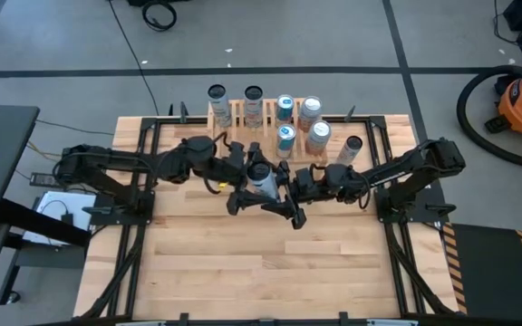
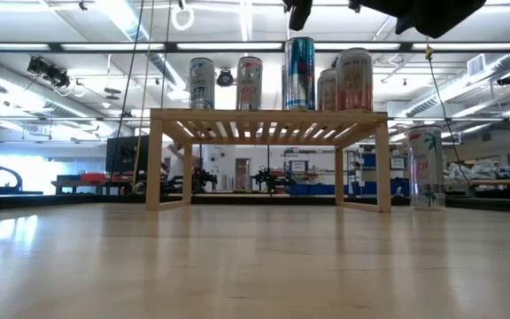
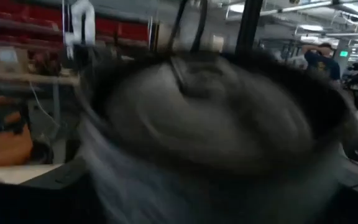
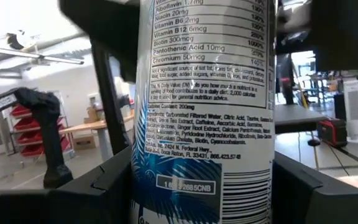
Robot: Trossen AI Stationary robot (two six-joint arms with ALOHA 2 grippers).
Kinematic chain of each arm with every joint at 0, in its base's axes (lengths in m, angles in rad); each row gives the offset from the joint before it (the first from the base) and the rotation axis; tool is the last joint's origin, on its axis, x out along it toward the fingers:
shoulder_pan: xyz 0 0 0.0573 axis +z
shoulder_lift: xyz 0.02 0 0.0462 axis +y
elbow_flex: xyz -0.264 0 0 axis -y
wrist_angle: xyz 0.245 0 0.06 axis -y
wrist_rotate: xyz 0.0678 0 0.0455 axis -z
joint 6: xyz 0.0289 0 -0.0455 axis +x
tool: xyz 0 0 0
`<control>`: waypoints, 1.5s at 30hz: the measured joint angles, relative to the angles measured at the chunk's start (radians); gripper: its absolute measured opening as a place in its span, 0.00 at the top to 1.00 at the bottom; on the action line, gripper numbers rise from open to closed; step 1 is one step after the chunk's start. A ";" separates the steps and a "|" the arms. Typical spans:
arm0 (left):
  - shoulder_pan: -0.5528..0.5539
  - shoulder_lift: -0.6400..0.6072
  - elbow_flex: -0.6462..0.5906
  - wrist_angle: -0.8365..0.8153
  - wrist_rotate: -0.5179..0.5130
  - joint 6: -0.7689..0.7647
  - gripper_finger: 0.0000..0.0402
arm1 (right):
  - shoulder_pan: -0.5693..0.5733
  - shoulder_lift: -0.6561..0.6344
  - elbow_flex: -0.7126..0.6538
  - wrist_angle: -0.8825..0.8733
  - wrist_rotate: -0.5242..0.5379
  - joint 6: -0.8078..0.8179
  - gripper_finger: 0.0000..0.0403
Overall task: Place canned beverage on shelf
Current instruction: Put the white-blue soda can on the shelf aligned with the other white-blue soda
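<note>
Can [image 1: 261, 178] held upright above the wooden surface [image 1: 243, 263], just in front of the shelf [image 1: 243, 118].
Right hand [image 1: 275, 192] pinches the can from the right; left hand [image 1: 243, 177] sits spread around its left side. Six cans stand on the shelf, another [image 1: 350, 149] on the surface at its right end.

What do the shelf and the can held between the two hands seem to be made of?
The shelf looks like light, unpainted wood: visible grain, slatted top, matte finish. The can looks like thin metal, probably aluminium: dark lid seen from above, glossy printed wall in the right wrist view.
</note>
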 joint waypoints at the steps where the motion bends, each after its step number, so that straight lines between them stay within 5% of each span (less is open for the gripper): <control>1: 0.000 0.004 0.006 0.012 -0.003 0.015 0.07 | 0.002 0.000 0.000 0.003 -0.007 -0.008 0.36; 24: 0.008 0.001 0.004 0.014 -0.018 0.023 0.13 | 0.034 -0.001 0.000 -0.014 0.008 -0.043 0.35; 35: 0.051 -0.064 0.003 -0.078 -0.021 0.015 0.35 | 0.036 -0.002 -0.001 -0.050 0.044 -0.036 0.10; 39: 0.051 -0.060 0.003 -0.099 -0.017 0.007 0.44 | 0.027 -0.003 0.000 -0.067 0.076 -0.026 0.16; 45: 0.059 -0.078 0.003 -0.236 -0.012 -0.016 0.52 | 0.026 -0.002 0.000 -0.198 0.081 -0.013 0.42</control>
